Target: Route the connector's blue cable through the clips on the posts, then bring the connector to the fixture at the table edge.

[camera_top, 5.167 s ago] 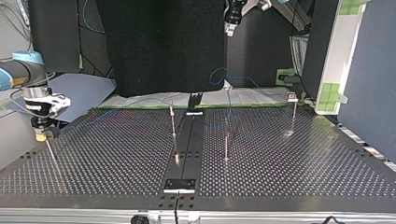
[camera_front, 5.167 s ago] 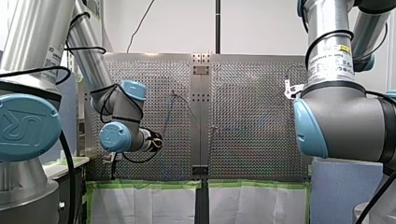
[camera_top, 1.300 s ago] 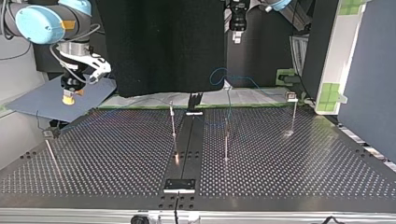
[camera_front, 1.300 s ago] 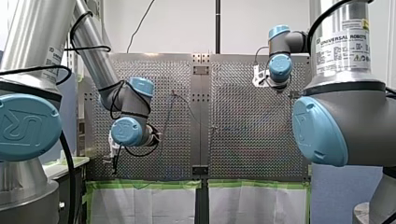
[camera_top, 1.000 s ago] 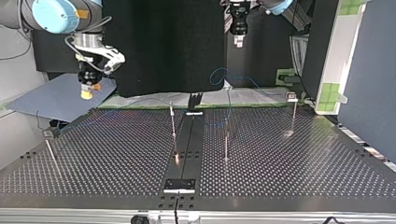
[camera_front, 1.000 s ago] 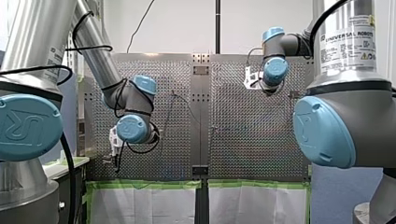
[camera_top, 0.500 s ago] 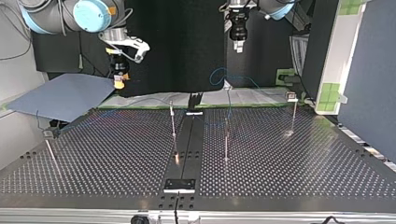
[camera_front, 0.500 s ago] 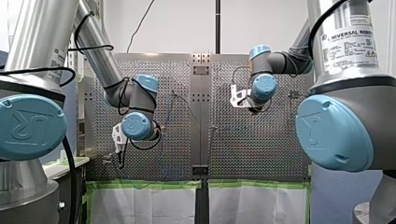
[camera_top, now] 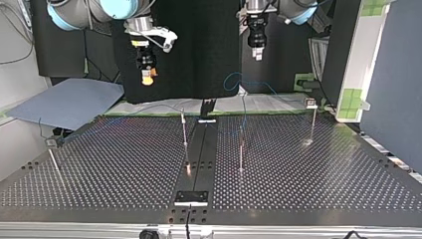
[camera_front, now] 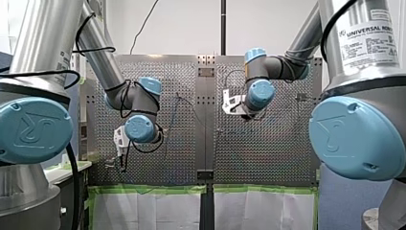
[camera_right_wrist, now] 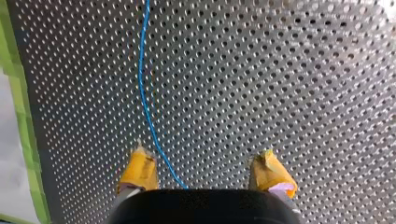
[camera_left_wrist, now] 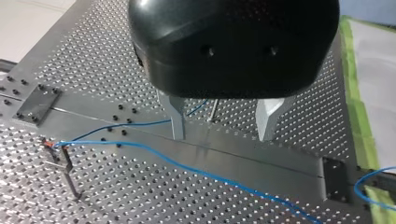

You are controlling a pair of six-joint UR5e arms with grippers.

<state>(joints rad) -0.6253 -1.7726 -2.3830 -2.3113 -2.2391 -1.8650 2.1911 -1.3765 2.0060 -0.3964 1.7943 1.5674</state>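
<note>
The thin blue cable (camera_left_wrist: 154, 150) lies across the perforated plate and passes a clip on a short post (camera_left_wrist: 62, 161) beside my left gripper (camera_left_wrist: 222, 135). That black gripper hangs well above the plate, its metal fingers (camera_left_wrist: 176, 119) open and empty. My right gripper (camera_right_wrist: 201, 158) is open too, with the cable (camera_right_wrist: 145, 98) running on the plate far below, close to one yellow pad (camera_right_wrist: 138, 169). In the top view my right gripper (camera_top: 147, 74) hovers high at the back left of centre and my left gripper (camera_top: 257, 50) high at the back right of centre. I cannot make out the connector for certain.
Thin posts stand on the plate: two near the middle (camera_top: 184, 130) (camera_top: 241, 149), one at the right (camera_top: 313, 118), a slanted one at the left edge (camera_top: 53, 162). A dark centre strip ends in a plate (camera_top: 191, 197) at the near edge. A cable loop (camera_top: 236, 80) lies behind.
My right arm has swung from the top view's left toward the middle, high above the plate, with nothing in its gripper. My left gripper has come down a little.
</note>
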